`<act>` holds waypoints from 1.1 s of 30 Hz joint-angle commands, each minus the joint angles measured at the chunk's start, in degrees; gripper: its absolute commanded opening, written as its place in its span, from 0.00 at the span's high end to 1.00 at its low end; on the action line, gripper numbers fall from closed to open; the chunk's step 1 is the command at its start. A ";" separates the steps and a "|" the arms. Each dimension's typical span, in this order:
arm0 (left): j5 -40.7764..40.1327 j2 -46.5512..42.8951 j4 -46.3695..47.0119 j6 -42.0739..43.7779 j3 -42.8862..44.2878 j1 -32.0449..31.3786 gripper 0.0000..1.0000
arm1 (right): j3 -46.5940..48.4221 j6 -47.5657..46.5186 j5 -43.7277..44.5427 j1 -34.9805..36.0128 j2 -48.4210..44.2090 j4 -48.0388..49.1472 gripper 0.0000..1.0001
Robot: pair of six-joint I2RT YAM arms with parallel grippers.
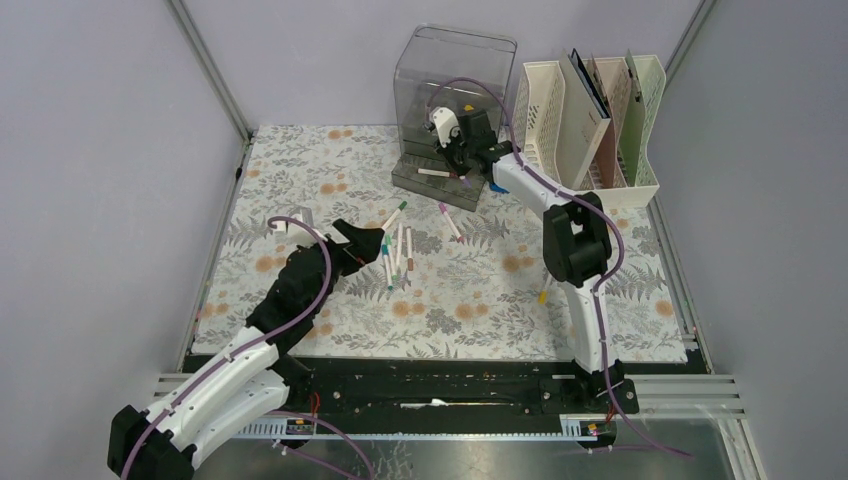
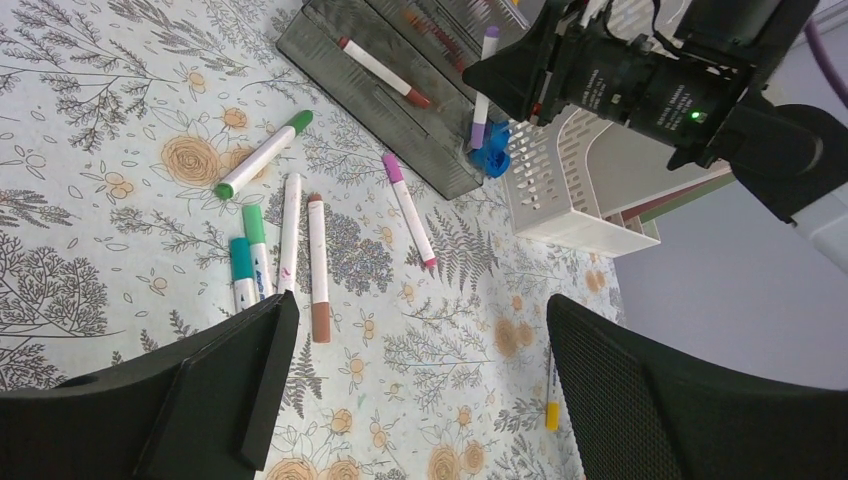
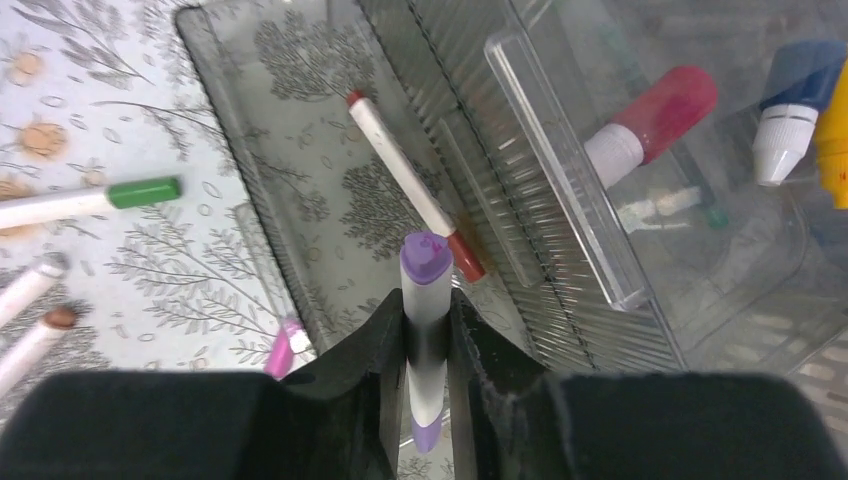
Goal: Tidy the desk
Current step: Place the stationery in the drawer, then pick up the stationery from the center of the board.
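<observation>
The desk [image 1: 300, 170] has a white cloth with grey ferns and orange flowers. Several markers [image 1: 397, 255] lie loose at its middle, with a green-capped one [image 2: 263, 155], a pink one [image 2: 409, 210] and a brown one [image 2: 318, 265] among them. My left gripper [image 1: 352, 238] hovers open and empty just left of them [image 2: 420, 330]. My right gripper [image 1: 462, 160] is shut on a purple marker [image 3: 425, 280] and holds it over the dark tray [image 3: 270, 120] of a clear organizer box [image 1: 450, 90]. A red-tipped marker [image 3: 410, 185] lies in that tray.
White and beige file holders [image 1: 590, 120] stand at the back right beside the box. A yellow-capped marker [image 1: 543, 296] lies alone near the right arm. Red and blue capped items [image 3: 655, 115] sit inside the clear box. A black rail [image 1: 450, 385] runs along the near edge.
</observation>
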 commanded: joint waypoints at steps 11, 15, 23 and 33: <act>4.11 4.81 4.82 -0.65 0.36 0.30 0.01 | -5.61 -2.05 0.31 0.48 -6.01 2.39 0.42; 4.58 5.12 5.57 -0.48 0.24 0.32 0.01 | -11.04 0.54 -3.66 0.48 -12.83 -0.97 0.41; 6.69 6.49 8.21 -0.38 -0.45 0.28 0.01 | -31.61 5.26 -7.27 0.48 -32.34 -4.55 0.40; 13.70 14.34 10.57 -2.36 2.40 0.29 0.01 | -54.85 7.59 -2.11 -1.91 -53.17 -11.13 0.36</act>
